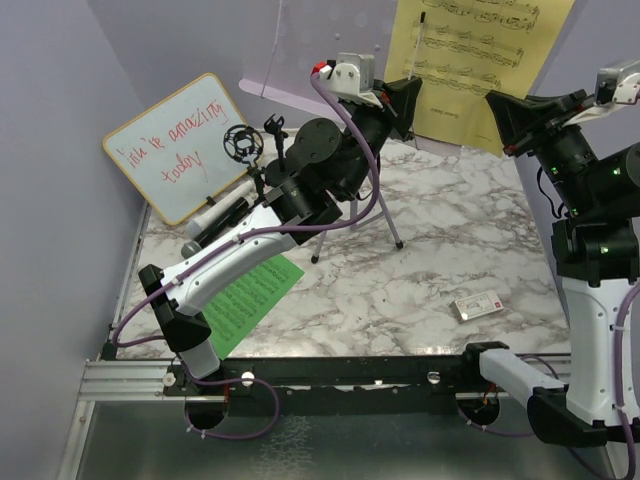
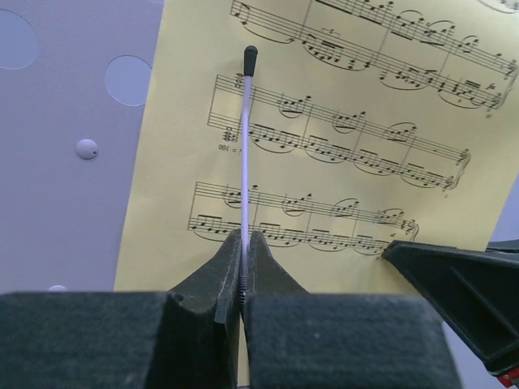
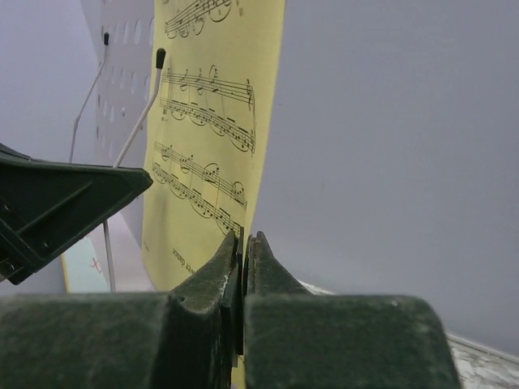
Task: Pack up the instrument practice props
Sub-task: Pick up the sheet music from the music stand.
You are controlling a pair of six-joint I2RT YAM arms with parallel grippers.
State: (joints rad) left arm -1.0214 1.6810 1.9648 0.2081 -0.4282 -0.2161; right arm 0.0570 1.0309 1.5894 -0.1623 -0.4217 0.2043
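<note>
The green music sheet lies flat on the marble surface near the front, partly under the left arm. To its right, well apart, lies a small white device. Further back, the black tripod with ring mount stands before the whiteboard. At the back stands the lilac music rack, and the yellow music sheet rests on it. The left hand is closed tightly on the rack's thin white wire arm. The right hand is clamped on the edge of the yellow music sheet.
</note>
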